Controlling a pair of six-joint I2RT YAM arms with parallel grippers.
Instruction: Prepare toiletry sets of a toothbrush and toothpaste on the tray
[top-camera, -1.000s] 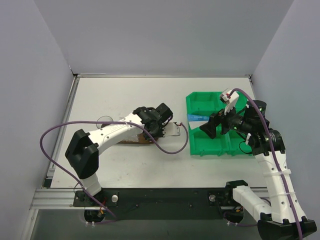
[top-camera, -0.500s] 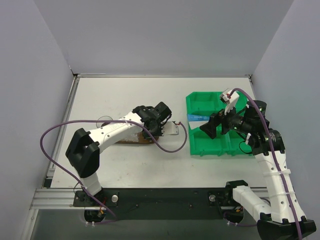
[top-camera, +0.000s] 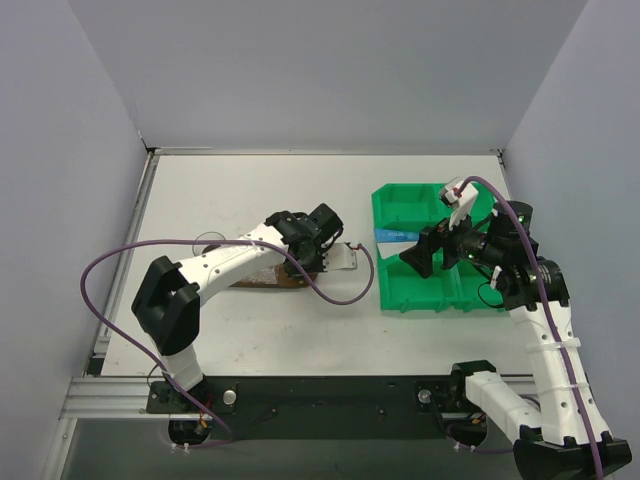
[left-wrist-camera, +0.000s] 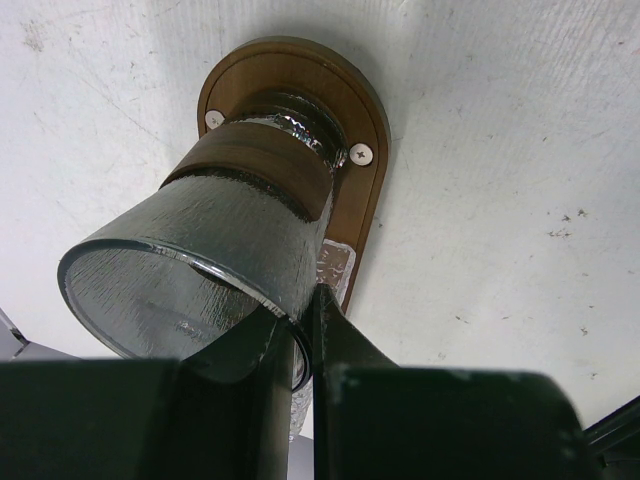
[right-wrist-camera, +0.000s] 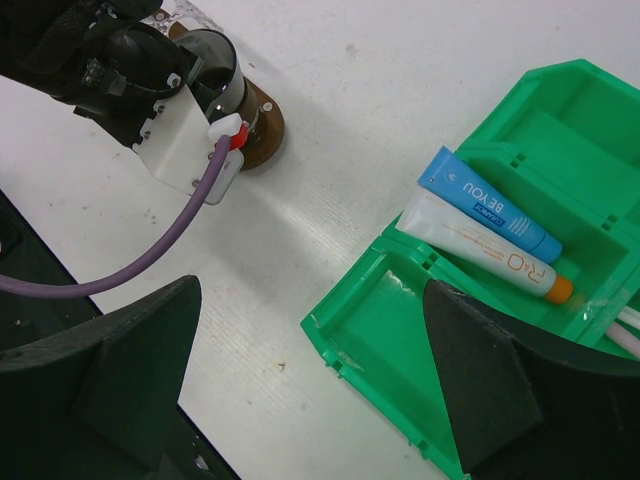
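Observation:
My left gripper (left-wrist-camera: 300, 300) is shut on the rim of a clear ribbed cup (left-wrist-camera: 200, 250), which is tilted with its base on one rounded end of the dark brown tray (left-wrist-camera: 362, 205). In the top view that gripper (top-camera: 318, 240) sits over the tray (top-camera: 262, 281). My right gripper (right-wrist-camera: 312, 290) hangs open and empty above the near corner of the green bin (right-wrist-camera: 400, 330). Two toothpaste tubes (right-wrist-camera: 480, 235) lie side by side in a bin compartment, one blue, one white with an orange cap. Pale toothbrush handles (right-wrist-camera: 628, 322) peek in at the right edge, mostly hidden.
The green sectioned bin (top-camera: 410, 296) stands right of centre, under my right gripper (top-camera: 425, 252). A faint clear round cup (top-camera: 210, 240) sits on the left end of the tray. A purple cable (top-camera: 340, 298) loops over the table between tray and bin.
My left gripper with the cup has edged very slightly to the left. The right arm holds still.

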